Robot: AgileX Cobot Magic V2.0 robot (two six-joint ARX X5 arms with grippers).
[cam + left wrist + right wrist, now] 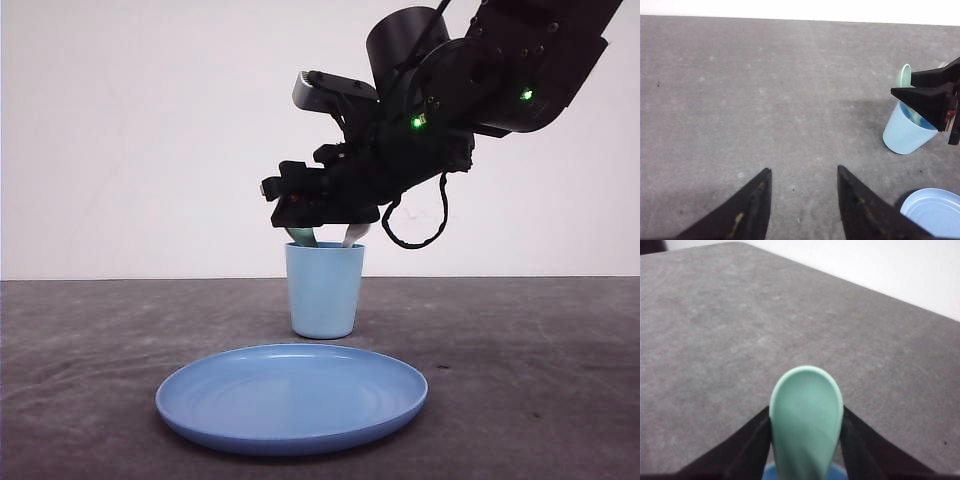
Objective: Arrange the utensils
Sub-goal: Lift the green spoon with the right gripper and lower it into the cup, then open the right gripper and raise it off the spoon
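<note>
Mint-green spoon [806,420] sits between the right hand [806,440] fingers — over the cup [324,290]; left hand [802,200] spread apart.

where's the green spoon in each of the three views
Front view: the green spoon pokes from the light blue cup, just under the right hand.
Left wrist view: its bowl rises above the cup rim, by the right hand's fingers.
Right wrist view: spoon bowl sits between the fingers.
Shared landmark: the cup.
</note>
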